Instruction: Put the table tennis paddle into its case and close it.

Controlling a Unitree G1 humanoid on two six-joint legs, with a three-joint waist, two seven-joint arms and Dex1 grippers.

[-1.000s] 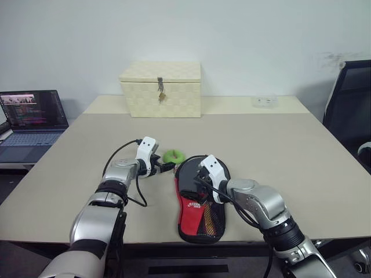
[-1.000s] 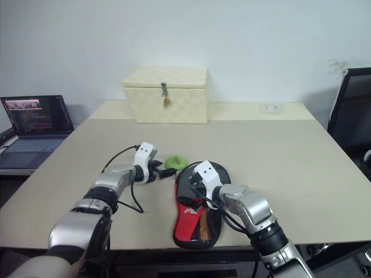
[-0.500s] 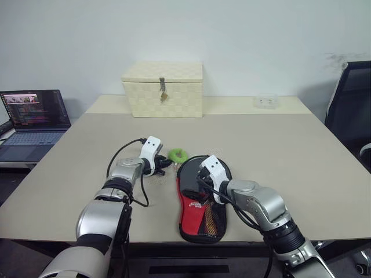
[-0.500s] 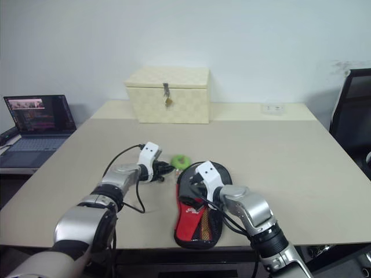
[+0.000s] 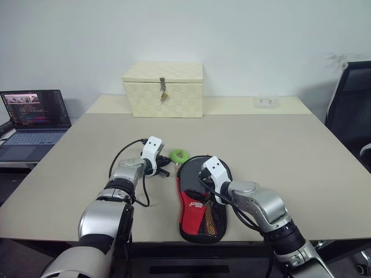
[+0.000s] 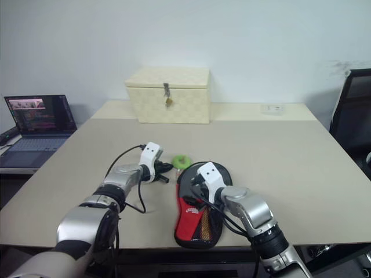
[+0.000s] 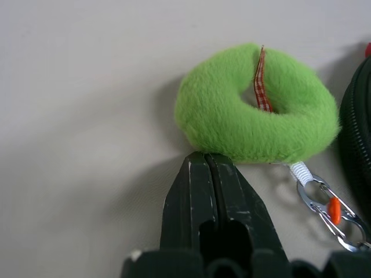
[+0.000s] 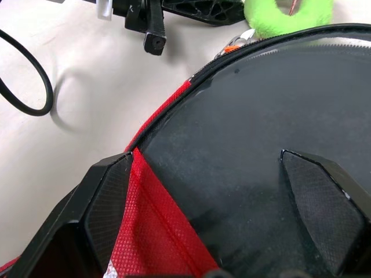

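The left gripper had just snapped shut beside the green ring (apparently empty, missing the zip pull), while the right gripper stayed wide open over the case near the table's front edge.

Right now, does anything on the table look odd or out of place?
Yes. The left claw is shut on nothing, its tips against the green plush ring, not gripping it or the clip beside it. The case lies partly open, red lower part and mesh showing, under the open right claw.
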